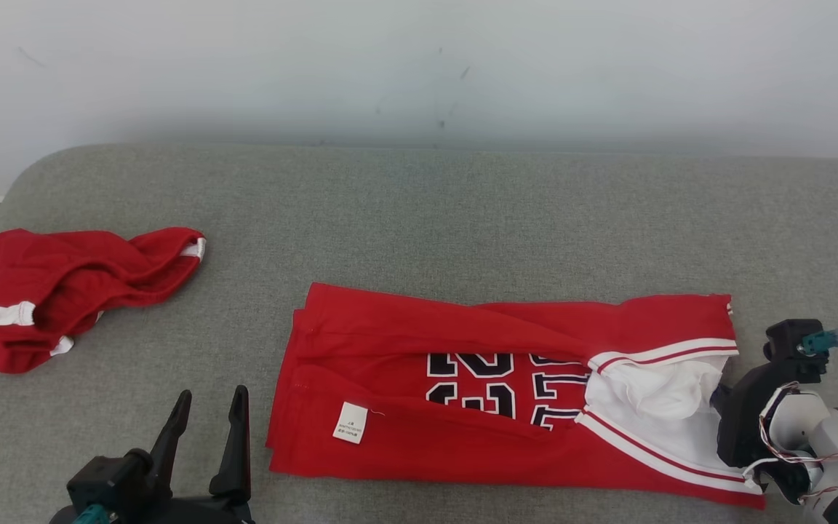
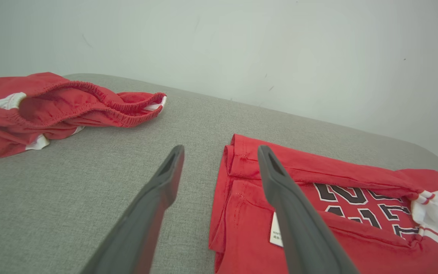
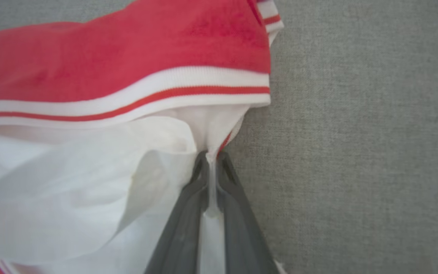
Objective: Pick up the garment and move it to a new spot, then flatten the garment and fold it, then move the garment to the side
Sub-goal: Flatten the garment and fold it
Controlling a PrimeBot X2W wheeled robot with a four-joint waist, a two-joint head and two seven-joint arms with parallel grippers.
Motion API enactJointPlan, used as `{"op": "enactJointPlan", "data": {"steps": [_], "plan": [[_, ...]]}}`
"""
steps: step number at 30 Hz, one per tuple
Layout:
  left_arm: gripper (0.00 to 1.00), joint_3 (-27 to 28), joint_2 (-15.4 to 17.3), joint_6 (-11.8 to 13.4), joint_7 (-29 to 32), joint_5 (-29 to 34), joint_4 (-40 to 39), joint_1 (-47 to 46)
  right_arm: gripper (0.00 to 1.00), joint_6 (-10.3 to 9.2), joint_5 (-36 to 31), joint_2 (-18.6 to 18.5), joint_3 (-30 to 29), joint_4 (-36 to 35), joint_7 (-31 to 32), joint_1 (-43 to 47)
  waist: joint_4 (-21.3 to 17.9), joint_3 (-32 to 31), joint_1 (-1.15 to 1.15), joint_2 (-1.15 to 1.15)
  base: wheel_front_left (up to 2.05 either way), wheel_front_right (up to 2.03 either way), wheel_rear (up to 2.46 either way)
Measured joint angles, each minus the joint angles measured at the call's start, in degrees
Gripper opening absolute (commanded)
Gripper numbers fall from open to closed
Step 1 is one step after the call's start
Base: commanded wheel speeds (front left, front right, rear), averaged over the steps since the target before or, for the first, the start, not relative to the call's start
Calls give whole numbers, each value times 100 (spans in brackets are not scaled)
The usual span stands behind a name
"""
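The garment (image 1: 404,327) is a red jersey with dark numerals, lying in a long folded band across the middle of the grey surface. In the left wrist view the garment (image 2: 310,175) lies to the right, a small white label near its edge. My right gripper (image 3: 211,156) is shut on the white fabric at the garment's (image 3: 127,49) striped end, a thin fold pinched between its fingers. In the head view my right gripper (image 1: 719,399) sits at that end, its fingertips hidden by cloth. My left gripper (image 1: 212,397) stands open just left of the garment, holding nothing, as the left wrist view also shows (image 2: 221,150).
A second red piece with an elastic band and white trim (image 1: 62,291) lies crumpled at the far left, also seen from the left wrist (image 2: 59,106). The grey padded surface (image 1: 463,211) runs back to a pale wall (image 1: 419,65).
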Motion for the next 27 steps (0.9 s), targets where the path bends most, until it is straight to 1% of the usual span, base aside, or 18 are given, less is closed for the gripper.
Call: {"op": "enactJointPlan", "data": {"steps": [7,11,19,23,27], "plan": [[100,40,3,0,-7,-4,56,0,0,20,67,12,11,22,23,-44,-5,33,0,0,0,0,0],[100,114,14,1,-33,-18,77,3,0,29,64,-15,1,62,-81,-102,-60,29,0,0,0,0,0],[100,142,30,1,-46,-19,101,7,0,38,47,-459,-123,311,-310,-138,-279,-23,0,0,0,0,0],[100,116,21,1,-60,-19,125,7,0,38,87,-441,-143,322,-391,-137,-370,-61,0,0,0,0,0],[100,76,0,-4,-60,-19,156,8,0,38,255,-259,-210,207,-512,-135,-475,-131,0,0,0,0,0]]}}
